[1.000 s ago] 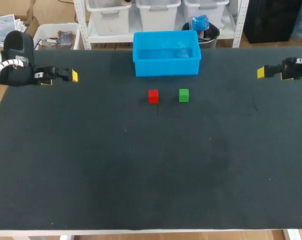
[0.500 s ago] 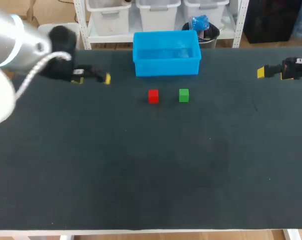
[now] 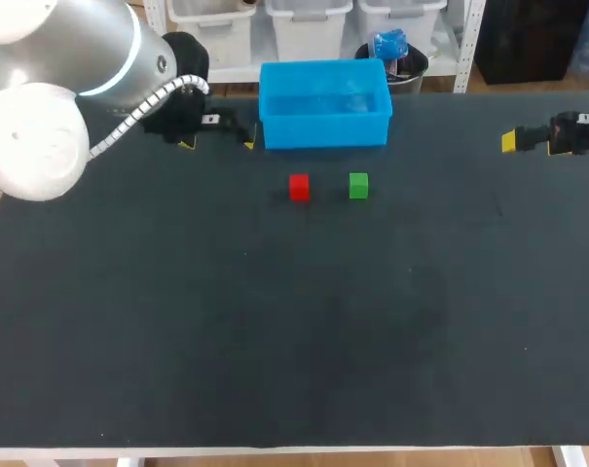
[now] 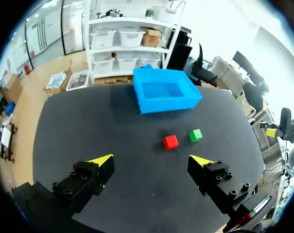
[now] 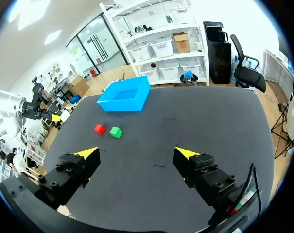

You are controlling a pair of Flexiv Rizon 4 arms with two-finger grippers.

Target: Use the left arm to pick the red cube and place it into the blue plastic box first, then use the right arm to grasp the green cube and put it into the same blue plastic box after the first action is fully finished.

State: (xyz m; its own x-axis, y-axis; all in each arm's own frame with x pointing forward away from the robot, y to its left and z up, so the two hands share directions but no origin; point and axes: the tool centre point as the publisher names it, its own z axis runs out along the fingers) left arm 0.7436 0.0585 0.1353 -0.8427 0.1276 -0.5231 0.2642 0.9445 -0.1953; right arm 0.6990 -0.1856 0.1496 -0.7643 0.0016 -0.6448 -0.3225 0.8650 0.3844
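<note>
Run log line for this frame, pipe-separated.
phase: pre-grasp | left gripper: open, empty, beside blue plastic box | right gripper: open, empty | red cube, green cube: on table, untouched | box: empty

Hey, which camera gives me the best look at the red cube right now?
The left wrist view: the red cube sits largest there, unobstructed, ahead of the open left tool, beside the green cube. The head view shows it small but clear from above; the right wrist view shows it small and far off.

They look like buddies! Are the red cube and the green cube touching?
Apart. The head view shows a strip of dark table between the red cube and the green cube.
</note>
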